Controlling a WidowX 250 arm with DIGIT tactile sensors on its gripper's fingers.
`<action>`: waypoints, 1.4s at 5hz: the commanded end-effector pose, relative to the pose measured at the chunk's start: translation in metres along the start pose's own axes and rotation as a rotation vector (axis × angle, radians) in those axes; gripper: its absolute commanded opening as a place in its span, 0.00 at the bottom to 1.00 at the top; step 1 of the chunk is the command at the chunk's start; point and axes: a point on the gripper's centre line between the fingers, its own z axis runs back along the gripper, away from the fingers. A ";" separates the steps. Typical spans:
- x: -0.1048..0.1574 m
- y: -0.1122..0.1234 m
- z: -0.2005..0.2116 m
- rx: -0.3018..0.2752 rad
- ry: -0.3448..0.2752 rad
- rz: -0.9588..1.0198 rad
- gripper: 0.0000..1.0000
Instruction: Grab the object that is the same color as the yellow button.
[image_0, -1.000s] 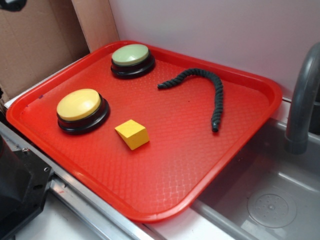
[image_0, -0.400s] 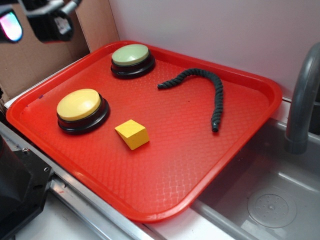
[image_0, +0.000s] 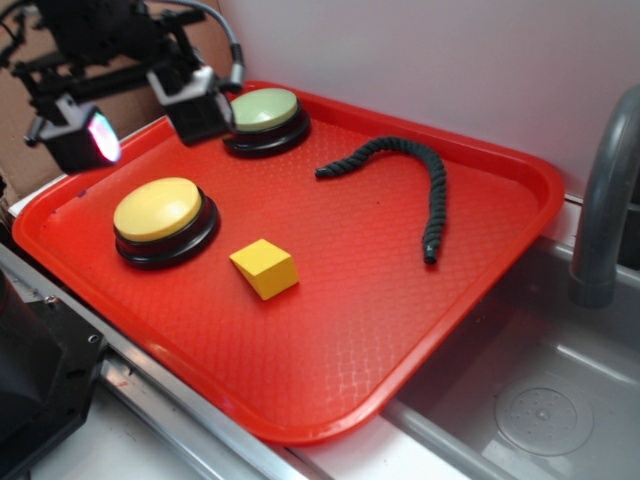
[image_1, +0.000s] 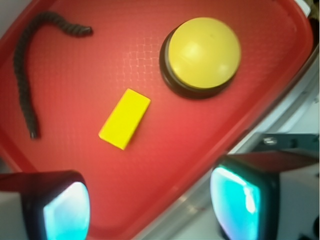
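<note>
Tool high over the tray's back-left corner, fingers spread wide, nothing between them. Not yet near the target.

Yellow block flat on the red tray, front-centre, just right of the yellow button with a narrow strip of tray between them. Not touching anything. Seen from the wrist as an elongated block lying diagonal, button up and to its right.

Risks, judged from here:
- Wrong pick or bump: yellow button close on the block's left; a descent drifting that way likely to land a finger on the dome or its black base.
- Poor grip: block sits rotated against the tray's edges; fingers not squared to its flat faces likely to catch a corner, spin it or squirt it out. Closing across the short side looks safer.
- Sliding: textured tray but light block; a finger touching down early could push it instead of straddling it.
- Descent too deep: fingertips into the tray floor.

Room and edges:
- Open tray right of and in front of the block, widest clear side.
- Black rope well apart at back right, no obstacle.
- Green button at back, just beside the tool now, clear of a path toward the block.
- Raised tray rim all round; front rim near the block but not close enough to crowd the fingers.
- Sink and grey faucet off to the right, outside the tray, away from the work.
</note>
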 end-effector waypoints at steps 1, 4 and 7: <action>0.015 -0.028 -0.056 0.039 -0.034 0.163 1.00; 0.014 -0.027 -0.109 0.068 0.038 0.249 1.00; 0.021 -0.026 -0.102 0.036 0.028 0.214 0.00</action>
